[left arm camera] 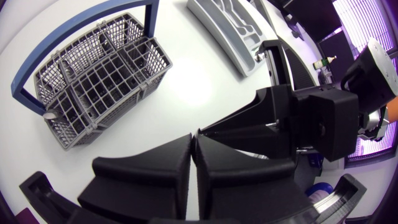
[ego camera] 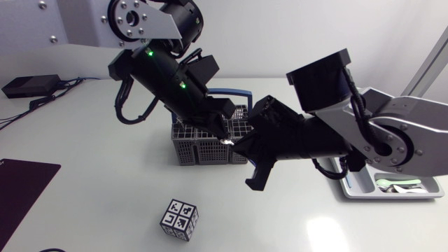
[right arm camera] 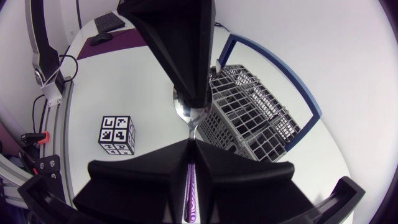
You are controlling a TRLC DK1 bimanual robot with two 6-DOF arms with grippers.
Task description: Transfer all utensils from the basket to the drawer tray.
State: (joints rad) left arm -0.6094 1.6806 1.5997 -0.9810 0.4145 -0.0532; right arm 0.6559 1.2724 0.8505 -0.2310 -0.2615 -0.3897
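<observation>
Spoon (right arm camera: 186, 115), glossy oval bowl, purple handle pinched by right end effector (right arm camera: 191, 143).

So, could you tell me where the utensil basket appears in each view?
Head view: utensil basket at centre, behind the marker cube.
Left wrist view: utensil basket ahead of the left gripper.
Right wrist view: utensil basket beside the spoon.
Shared landmark: its blue handle.

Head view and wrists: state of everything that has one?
spoon: off the table, held at both ends
left tool: shut on the spoon's bowl end
right tool: shut on the spoon's handle
basket: upright, handle raised
drawer tray: flat on table, a utensil inside
</observation>
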